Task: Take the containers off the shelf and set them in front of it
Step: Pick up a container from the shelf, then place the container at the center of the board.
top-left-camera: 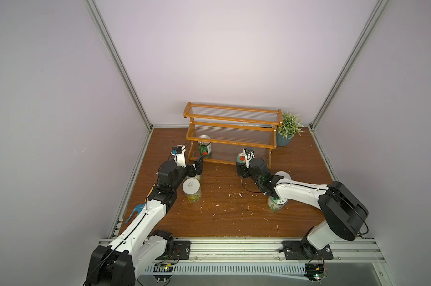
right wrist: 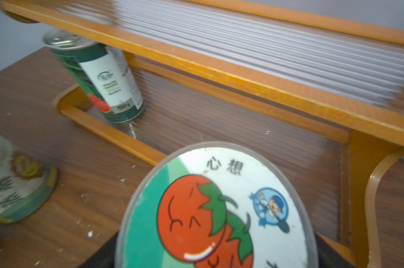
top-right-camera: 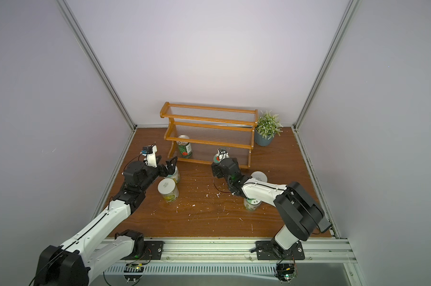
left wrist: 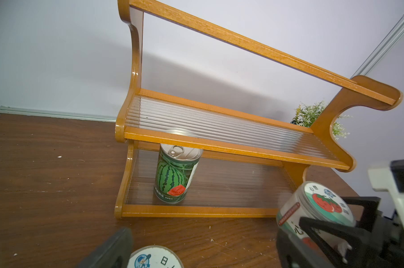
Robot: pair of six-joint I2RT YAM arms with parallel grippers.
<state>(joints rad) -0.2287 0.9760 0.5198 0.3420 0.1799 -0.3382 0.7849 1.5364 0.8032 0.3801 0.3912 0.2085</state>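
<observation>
I am gripping clear, white-lidded tomato-label jar [right wrist: 214, 208] with right pincer [top-left-camera: 242, 160] | planning upright set-down before orange-brown wooden shelf [top-left-camera: 230, 143] | left pincer [top-left-camera: 197, 168] standing open.

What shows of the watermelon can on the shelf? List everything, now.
The can is a small metal cylinder with a silver pull-tab top, unopened as far as shows. Its dark green label carries a striped watermelon, a red slice and a white panel of print. It stands upright on the lowest clear ribbed panel of the shelf, near the end on the robot's left, its top just beneath the middle tier's front rail. It rests on that panel; nothing grips it.
</observation>
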